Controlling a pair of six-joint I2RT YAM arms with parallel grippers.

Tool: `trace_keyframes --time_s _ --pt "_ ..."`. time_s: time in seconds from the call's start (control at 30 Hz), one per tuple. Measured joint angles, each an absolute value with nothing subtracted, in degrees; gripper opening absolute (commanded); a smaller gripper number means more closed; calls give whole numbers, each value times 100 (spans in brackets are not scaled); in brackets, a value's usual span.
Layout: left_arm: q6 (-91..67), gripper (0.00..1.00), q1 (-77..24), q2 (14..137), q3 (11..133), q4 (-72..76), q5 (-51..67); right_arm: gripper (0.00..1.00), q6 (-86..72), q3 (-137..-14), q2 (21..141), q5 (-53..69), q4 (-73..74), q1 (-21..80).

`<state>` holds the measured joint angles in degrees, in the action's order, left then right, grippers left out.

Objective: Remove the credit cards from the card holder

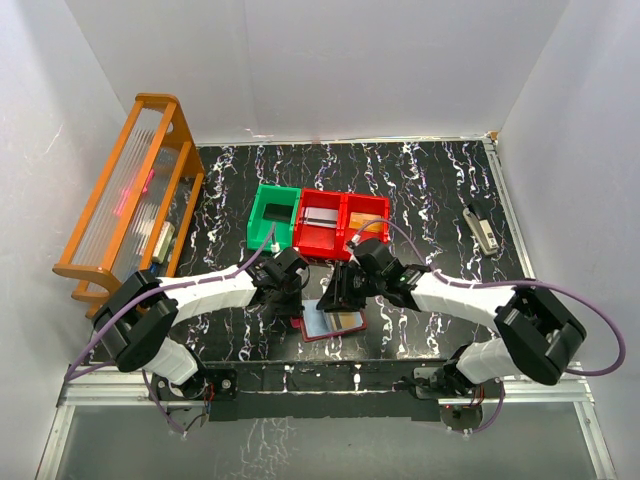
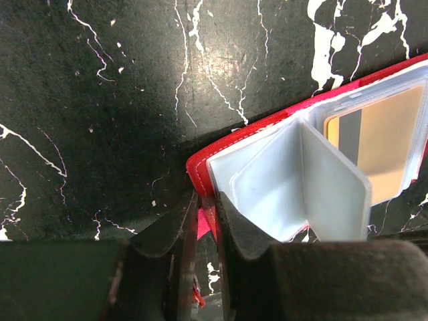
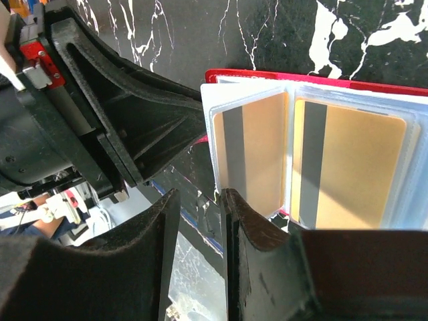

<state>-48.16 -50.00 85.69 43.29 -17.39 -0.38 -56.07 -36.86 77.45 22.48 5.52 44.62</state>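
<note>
While the top external view is too distant for fine detail, it does place the card holder [image 1: 333, 323] lying open on the table [image 1: 430, 190] near the front edge, with the left gripper [image 1: 297, 305] at its left edge and the right gripper [image 1: 343, 300] over its upper edge; a green bin [image 1: 272, 215] and red bins [image 1: 340, 222] stand behind it, and no loose card lies on the marble that I can make out; from the left wrist, the left gripper's fingers [image 2: 235, 224] stand almost closed, pinching the red cover at the holder's corner, a strip of red showing between them, which I take to brace the holder; the clear sleeves [image 2: 287, 177] fan upward, the nearest looking empty, and one of the credit cards [image 2: 384, 144], gold, shows inside a farther sleeve; from the right wrist, the right gripper's fingers [image 3: 251, 241] are parted by a narrow gap in which only table shows, so they hold nothing; the inner finger sits just beside the left edge of the nearest sleeve; two gold cards with dark stripes rest fully inside neighbouring sleeves; as I judge it, the task is at its start: holder opened and braced, no card drawn out, every visible card left to be pulled from its sleeve
</note>
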Motion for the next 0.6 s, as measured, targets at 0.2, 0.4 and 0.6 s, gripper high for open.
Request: trace_keyframes --time_s 0.2,0.4,0.6 --pt "-4821 15 -5000 8554 4324 -1754 -40 31 -5651 -3686 8012 2311 429 4469" --pt "-4845 16 -5000 8541 4311 -1754 -43 31 -5655 -3686 8097 2333 395 4469" --pt "-4862 25 -5006 8449 4298 -1903 -71 32 -5666 -3684 8103 2165 534 4475"
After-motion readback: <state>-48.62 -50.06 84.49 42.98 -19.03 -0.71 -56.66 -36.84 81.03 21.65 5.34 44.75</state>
